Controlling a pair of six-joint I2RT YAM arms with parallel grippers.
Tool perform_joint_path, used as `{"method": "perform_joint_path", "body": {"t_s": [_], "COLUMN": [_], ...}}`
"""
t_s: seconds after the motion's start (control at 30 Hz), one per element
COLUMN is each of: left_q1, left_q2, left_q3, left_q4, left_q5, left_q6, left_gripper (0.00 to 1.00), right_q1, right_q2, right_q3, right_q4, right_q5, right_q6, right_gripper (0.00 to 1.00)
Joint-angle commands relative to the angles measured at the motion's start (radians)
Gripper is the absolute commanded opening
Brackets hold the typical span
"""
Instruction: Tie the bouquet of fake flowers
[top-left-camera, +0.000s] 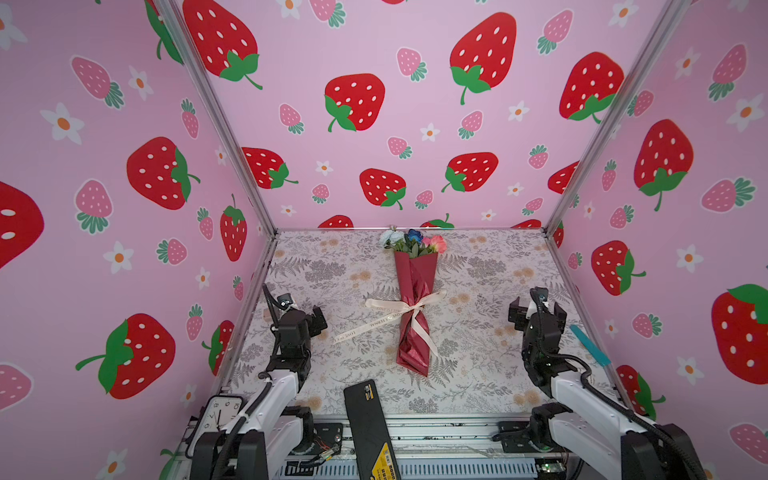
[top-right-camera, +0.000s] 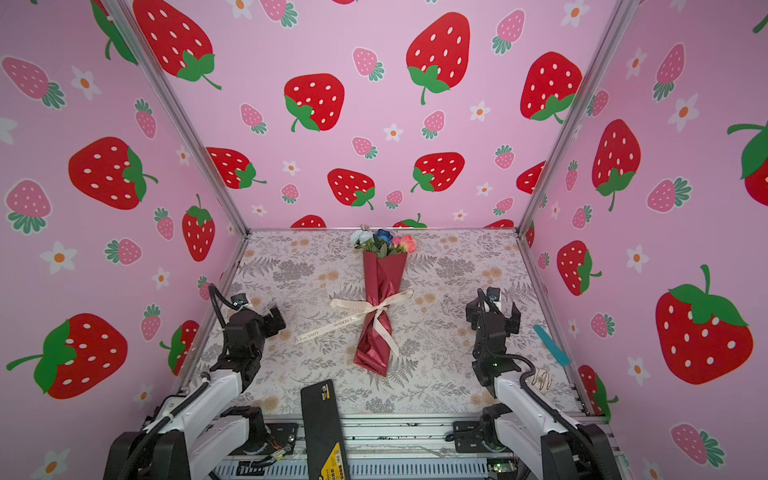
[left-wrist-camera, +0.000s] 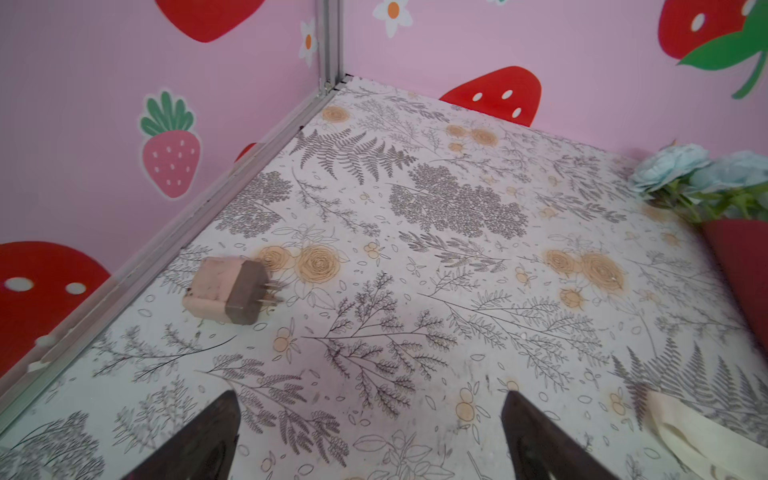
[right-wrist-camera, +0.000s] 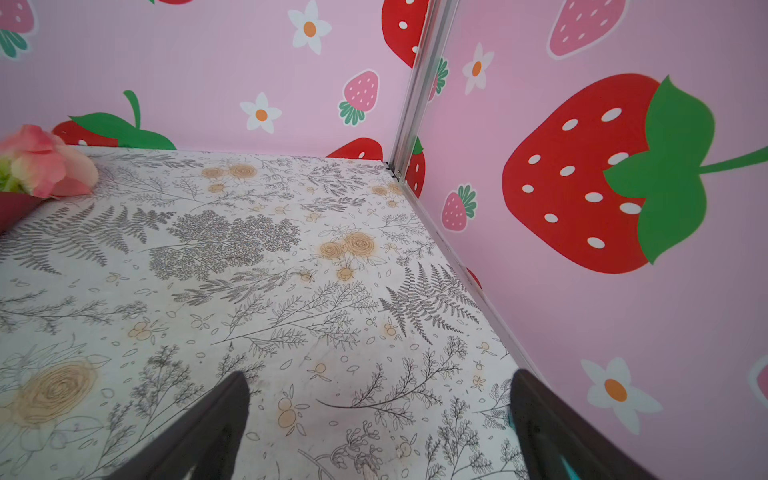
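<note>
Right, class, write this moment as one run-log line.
bouquet: lying flat, ribbon tied around it | left gripper: open, empty, apart | right gripper: open, empty, apart

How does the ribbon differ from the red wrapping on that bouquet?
The ribbon is cream, narrow and lettered; the wrapping paper is dark red, glossy and broad. The ribbon lies crosswise, its tails trailing onto the table; the wrapping paper runs lengthwise down the bouquet. Shared: both dress the same bouquet, the ribbon tied round the paper's narrow waist.
</note>
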Motion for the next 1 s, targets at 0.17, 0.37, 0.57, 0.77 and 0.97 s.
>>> {"method": "perform_joint_path", "body": {"t_s": [0.17,0.37,0.57,0.77,0.97], "left_q1": [0.078,0.112,0.118,0.061,0.061], "left_q2": [0.217,0.448,0.513,0.503,0.502], "left_q3": [-0.018,0.004,0.099,0.168,0.167], "left_q4": [0.433,0.647,0.55,0.389,0.387], "left_q5": [0.246,0.367,0.525,0.471,0.468], "left_q6": [0.079,0.08,0.122,0.189,0.19], "left_gripper": [0.99,0.99,0.99,0.99,0.99], "right_q1": [-0.071,-0.1,-0.14,-0.178,-0.183], "right_q2": [0.061,0.055,0.037,0.101,0.25], "right_q3": [-0.018,-0.035,-0.061,-0.117,-0.136], "right_q4": [0.168,0.201,0.219,0.384,0.59], "right_q5": [-0.104,-0.129,-0.159,-0.297,-0.391], "right_q6": [-0.011,-0.012,0.004,0.029,0.01], "right_gripper": [1.0,1.0,1.0,1.0,0.99]}}
